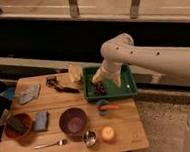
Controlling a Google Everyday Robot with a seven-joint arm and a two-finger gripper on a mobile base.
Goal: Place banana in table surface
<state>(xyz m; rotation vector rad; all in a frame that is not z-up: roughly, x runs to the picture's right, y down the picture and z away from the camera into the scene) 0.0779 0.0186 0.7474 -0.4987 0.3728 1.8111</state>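
The banana (75,72), a short pale-yellow piece, lies at the back of the wooden table surface (125,125), just left of the green tray (130,90). My gripper (98,85) hangs from the white arm (136,52) that reaches in from the right. It is low over the left part of the tray, a little to the right of the banana and apart from it. Dark items lie in the tray under the gripper.
A purple bowl (73,121) stands mid-table. A thin orange carrot (110,107) lies in front of the tray, with a yellow-orange ball (108,134), a metal cup (89,137) and a fork (50,143) near the front edge. A brown bowl (18,125), cloths (29,94) and a black tool (56,84) are at the left.
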